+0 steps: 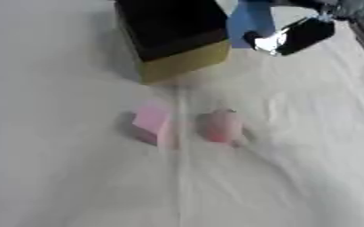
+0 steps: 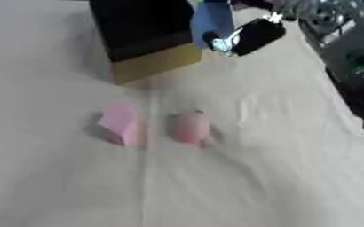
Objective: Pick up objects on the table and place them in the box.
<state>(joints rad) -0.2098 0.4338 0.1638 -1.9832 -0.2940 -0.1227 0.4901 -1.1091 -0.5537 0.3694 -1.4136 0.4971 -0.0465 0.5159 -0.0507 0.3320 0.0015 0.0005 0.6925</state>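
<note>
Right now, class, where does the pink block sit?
The pink block lies mid-table, just left of the rounded pink object and nearer the camera than the box.

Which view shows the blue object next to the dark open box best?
The left eye view: the blue block beside the yellow-sided dark box appears larger and less covered. In the right eye view the black-and-silver right arm overlaps its lower edge, and it looks narrower.

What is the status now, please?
Right hand beside box, fingers unclear. Left hand unseen. Pink block and peach object on the cloth, unobstructed.
</note>
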